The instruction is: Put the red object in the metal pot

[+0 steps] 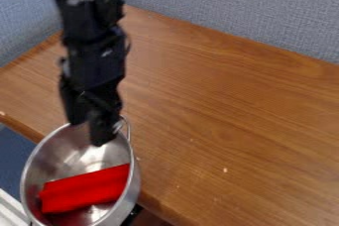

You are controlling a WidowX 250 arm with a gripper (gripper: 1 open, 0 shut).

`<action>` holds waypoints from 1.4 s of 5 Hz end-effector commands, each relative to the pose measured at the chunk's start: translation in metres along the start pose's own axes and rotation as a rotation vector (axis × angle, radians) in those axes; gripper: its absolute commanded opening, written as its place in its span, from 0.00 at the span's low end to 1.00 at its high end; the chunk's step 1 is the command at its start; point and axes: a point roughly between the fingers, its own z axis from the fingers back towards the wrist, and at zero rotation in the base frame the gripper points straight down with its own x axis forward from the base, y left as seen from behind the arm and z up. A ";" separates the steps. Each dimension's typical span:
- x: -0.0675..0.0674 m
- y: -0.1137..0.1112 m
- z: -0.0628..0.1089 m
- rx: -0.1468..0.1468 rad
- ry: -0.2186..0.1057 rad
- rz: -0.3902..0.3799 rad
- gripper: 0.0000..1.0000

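object (85, 189): in pot (127, 196) | pot: table's (225, 111) near-left corner | wall (252, 10): behind table

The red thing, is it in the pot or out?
In. The red object lies inside the metal pot, with the pot's wall all around it.

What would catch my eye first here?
Probably the bright red block, lying inside the shiny metal pot at the lower left. Next comes the big dark claw, blurred, hanging over the pot's far side and standing out against the warm brown wooden table.
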 end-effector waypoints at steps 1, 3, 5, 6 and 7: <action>0.002 0.004 -0.006 0.044 -0.028 -0.006 1.00; 0.007 0.003 -0.035 0.040 -0.004 -0.022 1.00; 0.012 0.007 -0.046 0.035 0.010 -0.005 0.00; 0.013 0.011 -0.053 0.028 0.012 0.001 0.00; 0.014 0.015 -0.061 0.010 0.021 0.010 0.00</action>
